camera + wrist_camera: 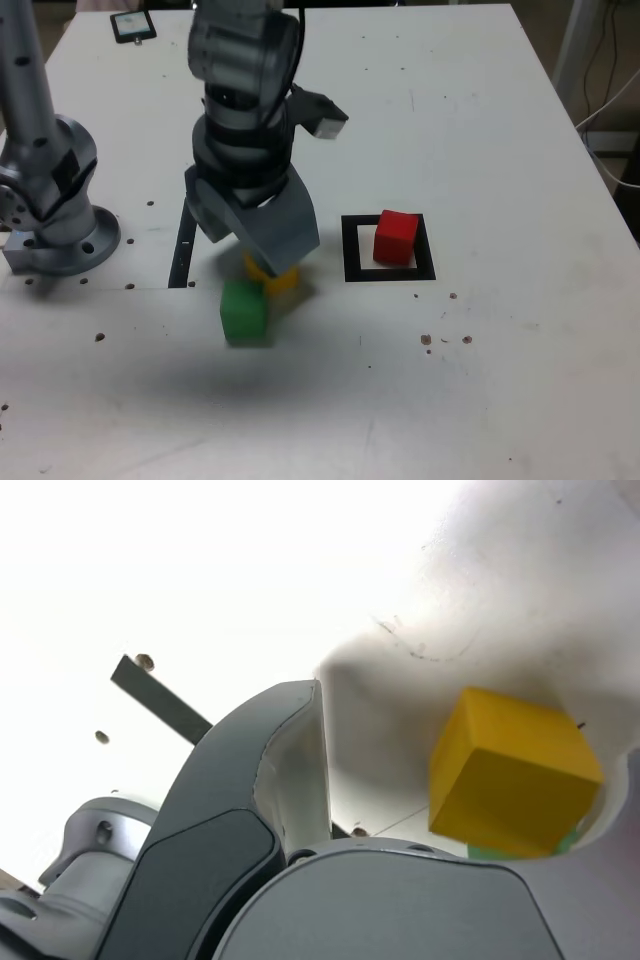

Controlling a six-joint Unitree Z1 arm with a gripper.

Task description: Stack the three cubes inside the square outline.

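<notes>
While your hand (262,243) hangs low over the white tabletop (480,120), the yellow cube (512,772) sits right under it, mostly hidden in the exterior view with only a yellow edge showing below the grey jaws. From the wrist view the jaws stand apart, one broad dark jaw to one side and the yellow cube in the gap beside it; nothing is clamped yet, as far as you can tell. The green cube (244,311) lies just beyond the hand, touching or nearly touching the yellow one. The red cube (396,237) already rests inside the square outline (352,248), well apart from the hand. To do this step well, centre the yellow cube between the jaws before closing, keep the jaw tips clear of the green cube so it is not dragged, and close squarely on flat faces.
</notes>
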